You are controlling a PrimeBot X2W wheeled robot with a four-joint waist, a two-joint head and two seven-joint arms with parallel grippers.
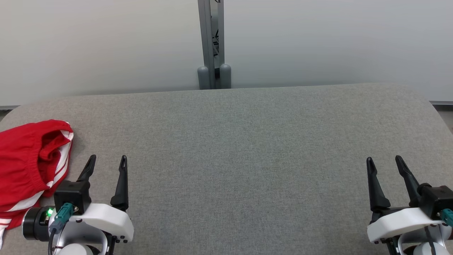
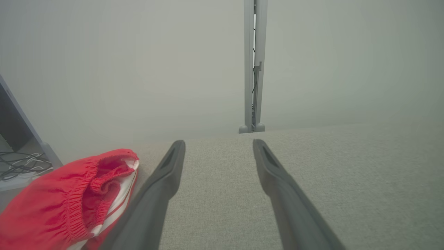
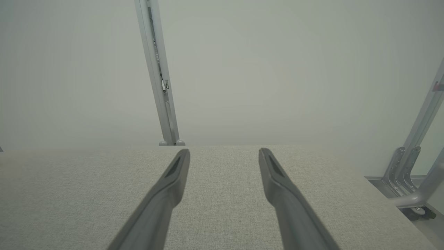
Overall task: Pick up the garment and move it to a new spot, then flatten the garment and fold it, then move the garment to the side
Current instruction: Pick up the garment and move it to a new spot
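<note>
Just left of the left gripper [image 1: 108,158], red garment [image 1: 24,166]

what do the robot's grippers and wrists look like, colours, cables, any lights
The left gripper and right gripper match: two long black tapering fingers on a black block, mounted on a white shell. A teal connector sits by each block; the left one trails a dark cable. The left wrist's black-and-silver ring shows a small green light.
</note>
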